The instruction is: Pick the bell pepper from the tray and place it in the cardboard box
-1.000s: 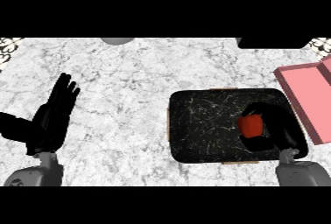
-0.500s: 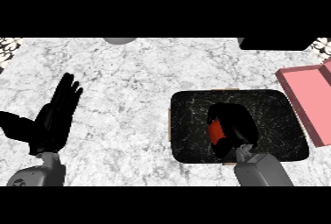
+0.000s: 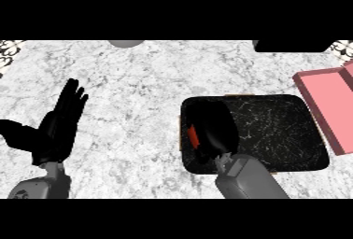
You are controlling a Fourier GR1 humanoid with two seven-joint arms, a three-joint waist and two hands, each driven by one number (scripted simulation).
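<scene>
Most of bell pepper (image 3: 194, 136) hidden, right hand (image 3: 215, 127) curled over it

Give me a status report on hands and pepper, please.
Left hand open, resting left. Right hand curled round bell pepper over tray. Nothing between tray and box.

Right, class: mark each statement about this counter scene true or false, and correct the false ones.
1. The right hand is over the left part of the tray. True.
2. The bell pepper lies in the box. False: it shows red under the right hand's curled fingers, over the tray.
3. The left hand is open, fingers up, at the view's left. True.
4. The box stands left of the tray. False: it stands to the tray's right.
</scene>
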